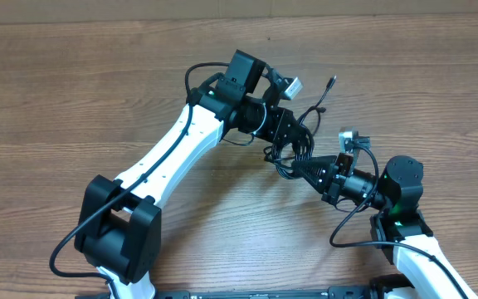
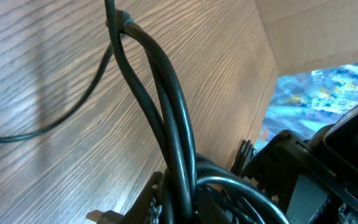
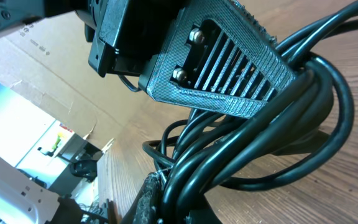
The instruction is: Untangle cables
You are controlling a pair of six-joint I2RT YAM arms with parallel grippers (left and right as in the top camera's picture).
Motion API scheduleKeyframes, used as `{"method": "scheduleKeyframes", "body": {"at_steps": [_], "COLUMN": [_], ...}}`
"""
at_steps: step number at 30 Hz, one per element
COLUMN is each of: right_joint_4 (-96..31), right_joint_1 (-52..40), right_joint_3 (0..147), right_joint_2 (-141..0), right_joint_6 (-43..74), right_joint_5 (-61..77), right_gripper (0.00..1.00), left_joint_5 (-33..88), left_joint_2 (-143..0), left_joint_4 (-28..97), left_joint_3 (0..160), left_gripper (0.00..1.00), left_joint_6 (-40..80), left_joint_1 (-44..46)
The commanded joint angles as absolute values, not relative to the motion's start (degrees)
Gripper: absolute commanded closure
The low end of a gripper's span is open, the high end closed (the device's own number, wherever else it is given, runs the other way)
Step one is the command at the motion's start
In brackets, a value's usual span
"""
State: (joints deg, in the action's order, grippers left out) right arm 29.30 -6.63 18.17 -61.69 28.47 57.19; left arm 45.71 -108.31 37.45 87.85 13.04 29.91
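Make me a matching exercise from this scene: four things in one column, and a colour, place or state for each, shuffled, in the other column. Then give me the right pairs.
Column one:
1. cables
2. table
3. right gripper
4. loose plug tip

Column two:
A. wood-grained brown
B. sticking out alone, beyond the bunch
C. black, bunched in loops
D. shut on the cables

Pairs: 1-C, 2-A, 3-D, 4-B.
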Motion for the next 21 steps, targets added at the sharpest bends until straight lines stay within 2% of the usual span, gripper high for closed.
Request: {"method": "scheduleKeyframes", "body": {"at_steps": [1, 5, 9, 12, 16, 21], "right_joint_4": [33.1, 33.1, 29.1, 23.1, 12.4, 2.9], "right_joint_1": [-10.4, -8.7, -8.1, -8.1, -8.1, -8.1], "right_joint_3": [18.8, 18.8, 18.8, 18.8, 18.8, 18.8], "right_joint_2": [-58.7, -58.7, -58.7, -58.7, -58.7, -58.7], "right_joint_6": [24.2, 24.3, 24.2, 24.2, 24.3, 26.6], "right_joint_5": [80.5, 76.1, 66.5, 57.3, 42.6, 26.2], "right_gripper": [0.96, 0.96, 0.96, 0.95, 0.84, 0.83], "left_joint_5": [19.4, 17.6, 21.7, 25.9, 33.8, 41.8], "left_joint_2": [-112.4, -112.4, -112.4, -112.4, -112.4, -112.4], "left_joint_4": [37.4, 41.5, 43.4, 43.3, 43.1, 42.9], "left_joint_3": [89.3, 89.2, 89.2, 89.2, 89.3, 89.3], "left_gripper": [0.96, 0.96, 0.96, 0.96, 0.96, 0.96], "left_joint_6": [11.1, 11.0, 10.9, 11.0, 10.8, 7.3], "left_joint_1": [27.0, 27.0, 27.0, 27.0, 27.0, 26.9]}}
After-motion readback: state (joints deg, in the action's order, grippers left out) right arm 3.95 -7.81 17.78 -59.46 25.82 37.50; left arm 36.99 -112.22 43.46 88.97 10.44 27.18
